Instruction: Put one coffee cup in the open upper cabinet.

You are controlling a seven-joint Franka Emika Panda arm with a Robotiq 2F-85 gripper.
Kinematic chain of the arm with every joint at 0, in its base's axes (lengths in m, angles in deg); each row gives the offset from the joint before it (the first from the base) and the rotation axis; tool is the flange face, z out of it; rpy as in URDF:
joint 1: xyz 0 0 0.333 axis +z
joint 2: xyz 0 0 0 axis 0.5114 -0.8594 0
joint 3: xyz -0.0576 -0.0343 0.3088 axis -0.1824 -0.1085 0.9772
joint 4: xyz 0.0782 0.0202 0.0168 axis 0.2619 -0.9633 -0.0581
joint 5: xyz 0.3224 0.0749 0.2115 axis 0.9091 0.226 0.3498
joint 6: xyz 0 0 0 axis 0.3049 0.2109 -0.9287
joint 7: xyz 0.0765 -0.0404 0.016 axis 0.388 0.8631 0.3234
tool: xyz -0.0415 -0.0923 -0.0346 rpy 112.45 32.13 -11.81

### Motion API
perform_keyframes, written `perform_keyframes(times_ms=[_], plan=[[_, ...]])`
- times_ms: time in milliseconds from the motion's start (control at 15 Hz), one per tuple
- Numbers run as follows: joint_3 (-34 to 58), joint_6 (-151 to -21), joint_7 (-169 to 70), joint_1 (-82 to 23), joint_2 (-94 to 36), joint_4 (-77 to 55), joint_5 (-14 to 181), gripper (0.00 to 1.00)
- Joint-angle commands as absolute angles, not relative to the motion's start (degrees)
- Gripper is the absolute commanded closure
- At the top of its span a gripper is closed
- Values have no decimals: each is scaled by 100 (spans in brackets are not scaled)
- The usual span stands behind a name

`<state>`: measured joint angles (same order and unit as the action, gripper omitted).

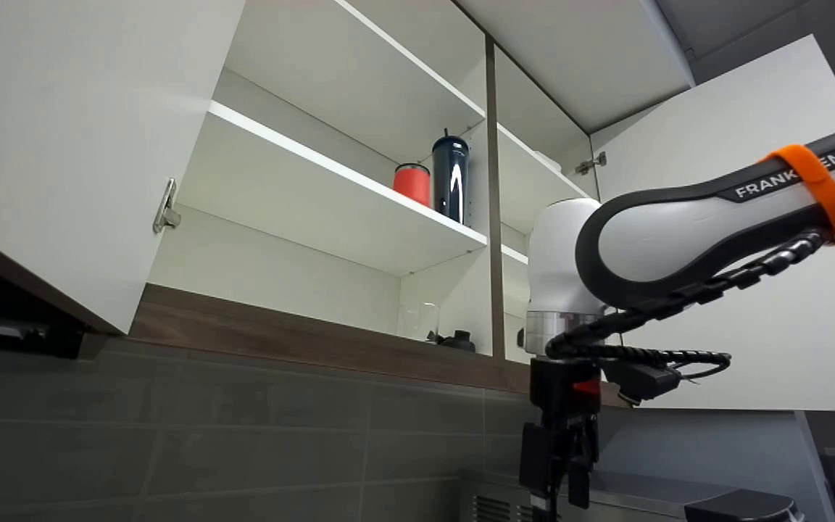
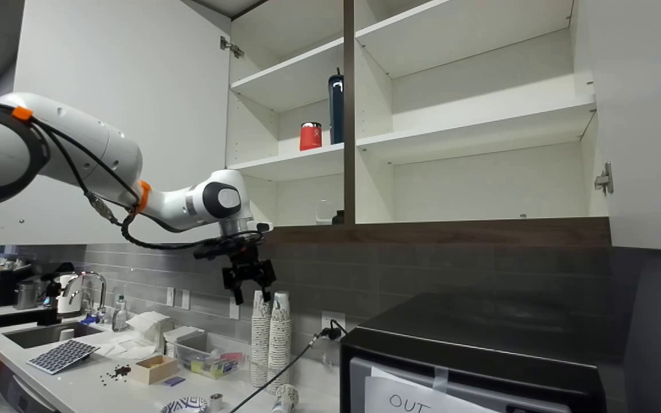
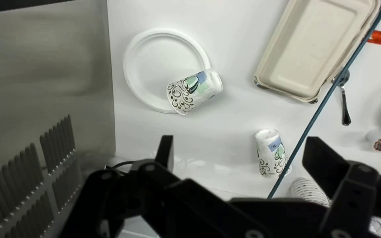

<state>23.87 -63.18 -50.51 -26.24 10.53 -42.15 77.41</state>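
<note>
The gripper [image 3: 241, 154] points down over a white counter [image 3: 217, 132], its two fingers spread wide apart. In the wrist view, a patterned paper coffee cup [image 3: 194, 91] lies on its side over the rim of a white plate [image 3: 149, 56]; a second cup [image 3: 271, 153] lies near a stack of nested cups [image 3: 309, 191]. Higher up, the upper cabinet [image 2: 479, 232] stands open, a red tumbler [image 2: 310, 136] just beside a dark blue bottle [image 2: 336, 112] on one shelf [image 2: 267, 162].

— At the white plate [image 3: 154, 59]?
— Patterned cup [image 3: 194, 91], on its side, overlapping plate's rim.
— Second cup [image 3: 271, 153]?
— Apart from plate.
— Spoon [image 3: 344, 104]?
— Farther from plate. Vented metal panel [image 3: 61, 72] on plate's opposite side.
— Gripper [image 3: 241, 153]?
— Jaws wide apart.
</note>
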Motion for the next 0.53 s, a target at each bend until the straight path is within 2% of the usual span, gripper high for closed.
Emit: perform_keyframes(times_ms=[0, 200, 467], plan=[[2383, -6301, -5055, -2616, 1054, -4172, 7738, 0], [2396, -6030, -5314, -2788, 448, -3923, 7605, 0], [2353, -6305, -6140, -3005, -586, -4061, 7488, 0]])
